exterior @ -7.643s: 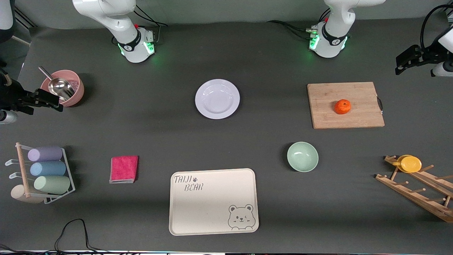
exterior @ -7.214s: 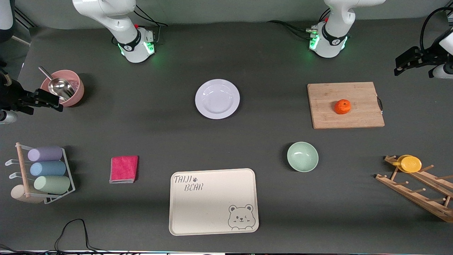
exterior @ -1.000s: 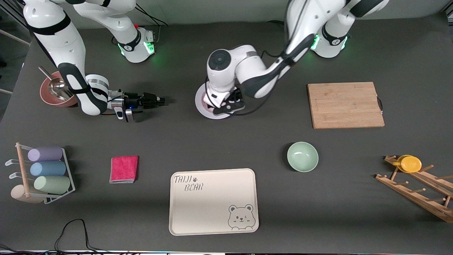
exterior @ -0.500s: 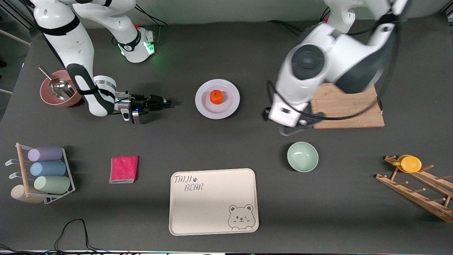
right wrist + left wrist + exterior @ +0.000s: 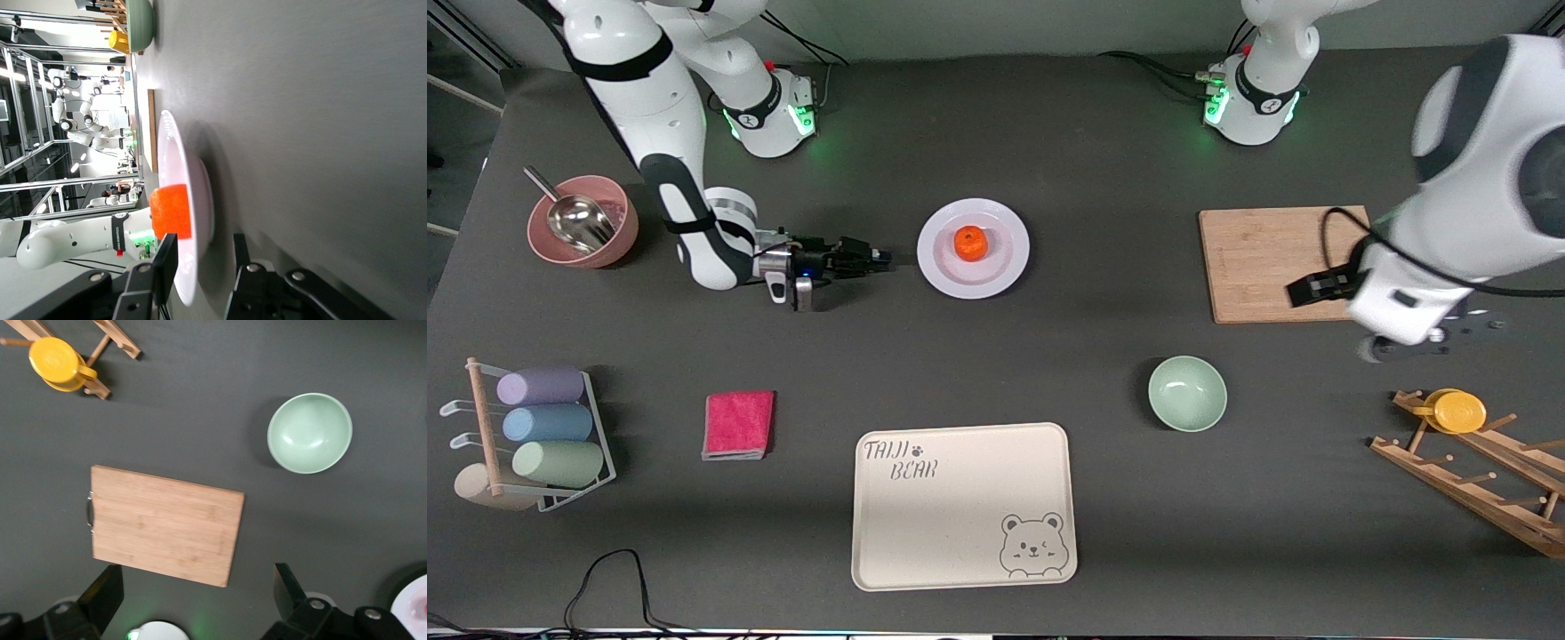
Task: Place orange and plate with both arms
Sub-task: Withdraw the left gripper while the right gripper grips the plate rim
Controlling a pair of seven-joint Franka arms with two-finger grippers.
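Orange [image 5: 970, 242] now on plate [image 5: 938, 267] | L gripper [image 5: 193, 593] withdrawn over cutting board [image 5: 1263, 258], fingers apart | R gripper [image 5: 876, 260] nearer plate's 9 o'clock rim, half-open, empty.

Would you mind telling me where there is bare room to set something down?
The bear tray and cutting board lie bare, as does the mat between pink cloth and plate. It is crowded beside the plate, where the right claw sits.

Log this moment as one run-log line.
orange: on plate | left gripper: open, above cutting board | right gripper: part open at plate rim, low over table
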